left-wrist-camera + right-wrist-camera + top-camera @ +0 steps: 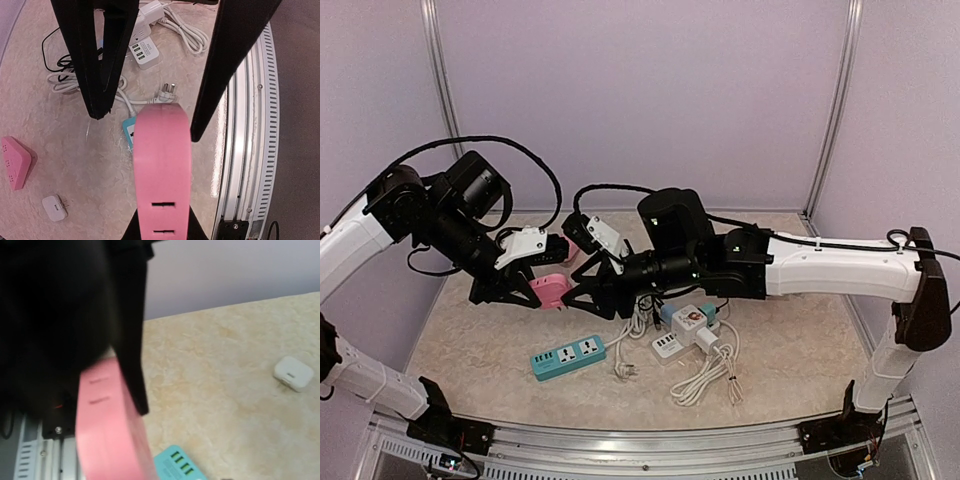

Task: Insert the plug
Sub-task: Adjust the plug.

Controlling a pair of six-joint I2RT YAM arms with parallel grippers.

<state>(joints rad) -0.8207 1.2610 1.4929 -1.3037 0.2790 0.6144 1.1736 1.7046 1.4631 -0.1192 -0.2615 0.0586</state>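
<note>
Left pincer (162, 234) pinches pink power strip (161, 165); right pincer (146, 125) spread (own view blurred).

Your desk (470, 345) is beige and marbled. On the arm-base side of your right pincer (578, 292) a teal power strip (568, 356) lies flat, with a corded plug (623, 370) just beside it. To that pincer's right, white power blocks (685, 330) sit among loose white cable (705, 380). Beyond your left pincer (533, 290) are a pink triangular block (15, 162) and a little white plug (55, 207), lying apart.
</note>
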